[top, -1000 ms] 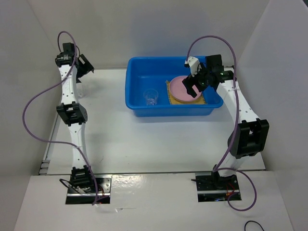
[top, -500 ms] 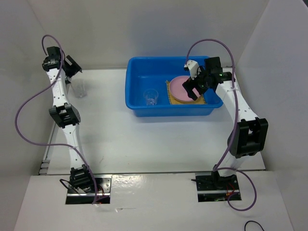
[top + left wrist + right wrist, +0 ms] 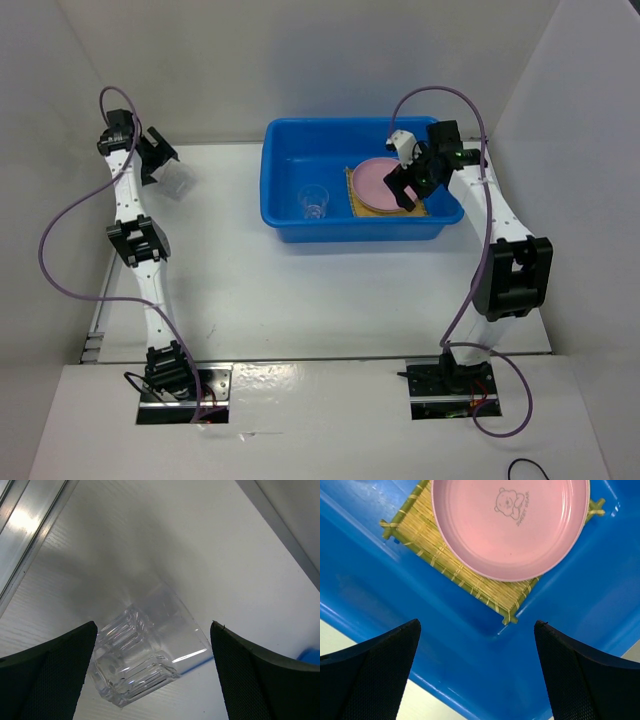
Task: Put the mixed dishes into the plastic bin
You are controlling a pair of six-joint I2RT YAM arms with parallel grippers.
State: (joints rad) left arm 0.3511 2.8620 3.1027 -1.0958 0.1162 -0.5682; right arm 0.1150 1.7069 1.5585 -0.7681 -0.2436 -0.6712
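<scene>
Glass cup (image 3: 145,655) outside the blue bin (image 3: 285,205)
Left gripper (image 3: 158,160) straddles it at the table's far left, jaws apart (right gripper (image 3: 476,625) likewise, empty above the pink plate (image 3: 510,525)). The slick, tilted-looking glass could squirt free if pinched off-centre.

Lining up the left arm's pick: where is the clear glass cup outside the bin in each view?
Top external: clear glass cup near the table's far-left corner.
Left wrist: lower centre, on its side between the open fingers.
Right wrist: not in it.
Shared landmark: blue plastic bin, a sliver at the left wrist's right edge, filling the right wrist view.
</scene>
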